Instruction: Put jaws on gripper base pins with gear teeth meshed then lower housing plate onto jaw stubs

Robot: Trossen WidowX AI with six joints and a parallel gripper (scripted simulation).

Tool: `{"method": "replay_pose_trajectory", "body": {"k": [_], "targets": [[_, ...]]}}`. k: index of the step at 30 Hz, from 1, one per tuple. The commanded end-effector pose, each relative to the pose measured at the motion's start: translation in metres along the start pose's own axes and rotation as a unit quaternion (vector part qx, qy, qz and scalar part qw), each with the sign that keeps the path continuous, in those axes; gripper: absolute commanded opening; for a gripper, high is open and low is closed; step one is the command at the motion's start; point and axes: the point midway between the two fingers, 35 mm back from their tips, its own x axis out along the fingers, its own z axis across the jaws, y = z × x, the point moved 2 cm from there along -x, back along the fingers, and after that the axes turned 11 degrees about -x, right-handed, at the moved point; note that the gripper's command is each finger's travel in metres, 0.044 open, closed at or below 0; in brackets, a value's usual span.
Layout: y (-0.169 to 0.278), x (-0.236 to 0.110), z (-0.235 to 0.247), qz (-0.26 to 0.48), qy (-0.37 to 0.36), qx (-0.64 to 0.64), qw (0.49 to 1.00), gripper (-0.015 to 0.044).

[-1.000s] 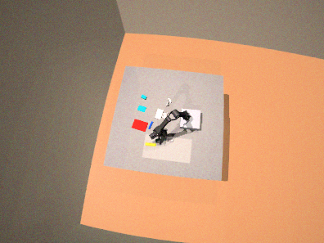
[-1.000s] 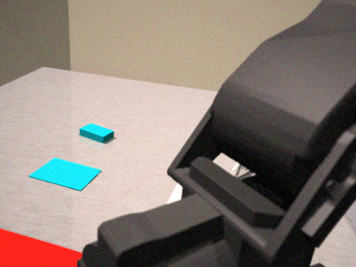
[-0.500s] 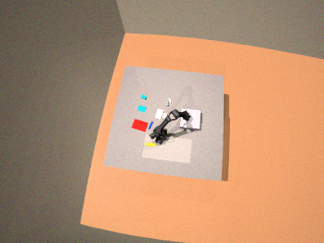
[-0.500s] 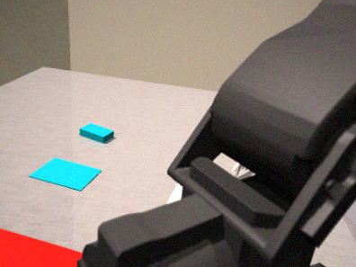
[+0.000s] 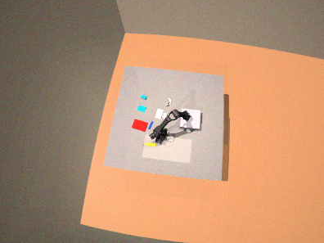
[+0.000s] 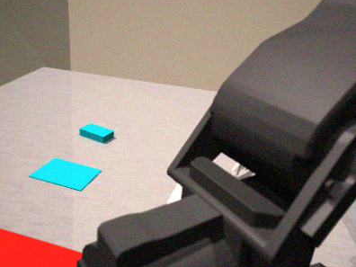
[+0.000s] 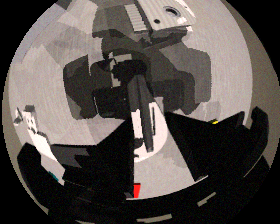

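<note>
My gripper (image 7: 149, 118) (image 5: 162, 139) points down near the pale mat's upper edge. Its fingers are partly closed on a white rounded part (image 7: 160, 135) with a dark upright bar across it. Its edge also shows right of my hand in the top view (image 5: 170, 139). I cannot tell which task part it is. A small curved white part (image 5: 168, 101), probably a jaw, lies farther up the table. A flat white plate (image 5: 159, 114) (image 7: 44, 147) lies left of it, with a detailed small white part (image 5: 164, 115) (image 7: 30, 119) at its side. Pins and gear teeth are too small to tell.
The pale mat (image 5: 176, 152) has a yellow strip (image 5: 150, 144) at its upper left corner. A blue strip (image 5: 150, 125) and a red rectangle (image 5: 140, 125) lie left of the arm. A cyan block (image 6: 94, 132) and flat cyan square (image 6: 65, 174) lie beyond. The arm stands at a white box (image 5: 194, 122).
</note>
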Motion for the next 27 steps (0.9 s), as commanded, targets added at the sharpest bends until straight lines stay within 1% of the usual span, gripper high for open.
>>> {"method": "replay_pose_trajectory", "body": {"k": [1,22,27], "targets": [[0.001,-0.008,-0.001,0.001,0.001,0.000,1.000,0.0134],[0.001,-0.076,0.000,0.001,-0.001,-0.002,1.000,0.0134],[0.000,-0.078,0.000,0.001,-0.001,-0.002,1.000,0.0134]]}}
